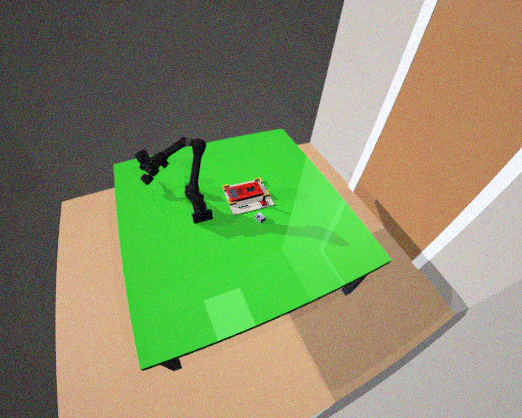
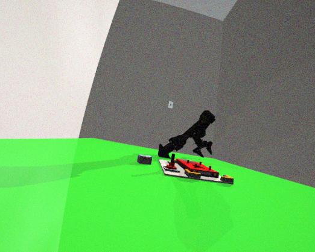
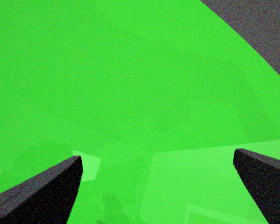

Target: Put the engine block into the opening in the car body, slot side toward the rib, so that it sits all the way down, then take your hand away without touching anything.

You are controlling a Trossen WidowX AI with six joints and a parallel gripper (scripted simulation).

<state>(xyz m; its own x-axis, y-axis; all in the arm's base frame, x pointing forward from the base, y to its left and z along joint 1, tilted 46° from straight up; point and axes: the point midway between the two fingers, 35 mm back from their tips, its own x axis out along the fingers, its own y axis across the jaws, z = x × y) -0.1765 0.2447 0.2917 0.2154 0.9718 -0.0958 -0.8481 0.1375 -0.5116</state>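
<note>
A small grey block (image 1: 260, 217) (image 2: 144, 159), apparently the engine block, lies on the green table top beside the white board, outside the car body. The red car body (image 1: 247, 197) (image 2: 190, 164) lies flat on the board; dark patches show in its top, but which is the opening, and where the rib is, cannot be told. Which way the block's slot side faces is also unclear. My gripper (image 1: 155, 171) (image 2: 207, 155) (image 3: 160, 160) is open and empty, above the table on the arm's far side from the board and block. Neither shows in the wrist view.
The white board (image 1: 237, 210) (image 2: 208, 178) carries yellow corner pieces around the car body and a small red piece with an upright black post (image 2: 172, 158). The arm's base (image 1: 202, 216) stands left of the board in the top view. The table edge crosses the wrist view's upper right.
</note>
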